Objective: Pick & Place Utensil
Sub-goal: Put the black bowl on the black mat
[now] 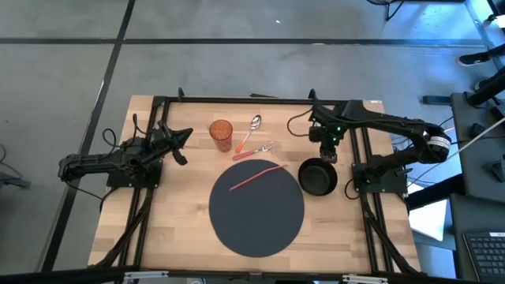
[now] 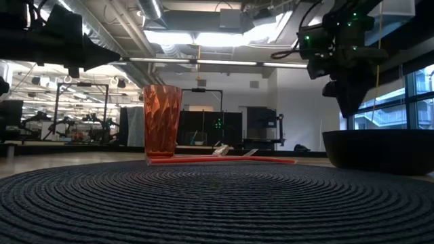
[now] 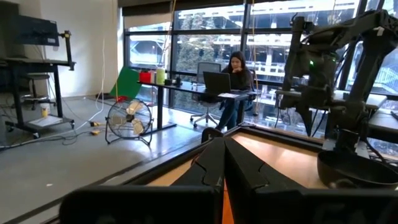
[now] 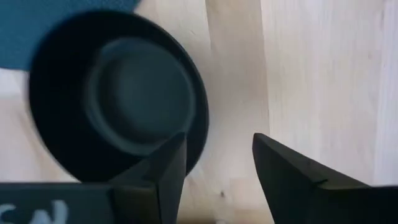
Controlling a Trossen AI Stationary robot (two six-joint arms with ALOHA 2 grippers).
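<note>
Straw (image 1: 257, 176) on mat (image 1: 256, 229), bowl (image 1: 317, 177) right, cup (image 1: 222, 135) behind.

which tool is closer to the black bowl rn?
Right. The right tool hangs open just above the black bowl, at its far rim. The left tool is shut, across the table beyond the orange cup.

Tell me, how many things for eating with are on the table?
3. A spoon lies by the far edge, right of the cup. A fork lies just nearer, beside the mat's far rim. A red stick rests on the mat. None seem hidden.
</note>
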